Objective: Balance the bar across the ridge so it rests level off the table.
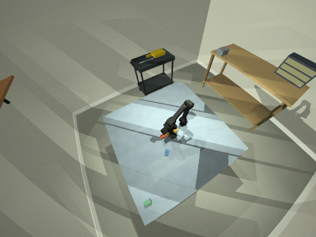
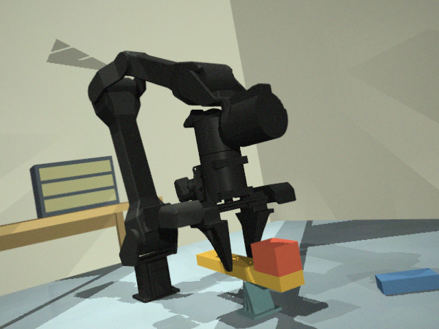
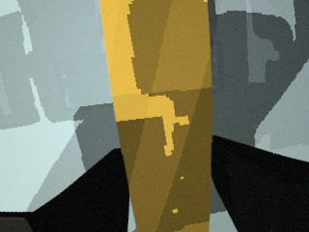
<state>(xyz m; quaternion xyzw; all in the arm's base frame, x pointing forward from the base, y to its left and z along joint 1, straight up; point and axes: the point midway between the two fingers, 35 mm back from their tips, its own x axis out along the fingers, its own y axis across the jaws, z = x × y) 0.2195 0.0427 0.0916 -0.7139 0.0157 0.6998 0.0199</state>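
Top high, tilted down; exterior low, close; wrist down, closest.

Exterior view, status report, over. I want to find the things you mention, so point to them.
Gripper (image 1: 168, 133) (image 2: 240, 263) (image 3: 165, 153) shut on yellow bar (image 1: 176, 130) (image 2: 207, 260) (image 3: 164, 63). Bar over teal ridge (image 2: 258, 301), red block (image 1: 162, 136) (image 2: 276, 258) on one end. Nothing seen blocking release.

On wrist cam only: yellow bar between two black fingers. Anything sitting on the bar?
Observer: Yes. In the exterior view a red block sits on one end of the long yellow bar.
Operator: What's under the bar?
Observer: A grey-green ridge stand, below the stretch between the black gripper and the red block.
Operator: Other blocks on the table?
Observer: Two: a blue block and, farther from the arm, a green block, which only the top view shows.
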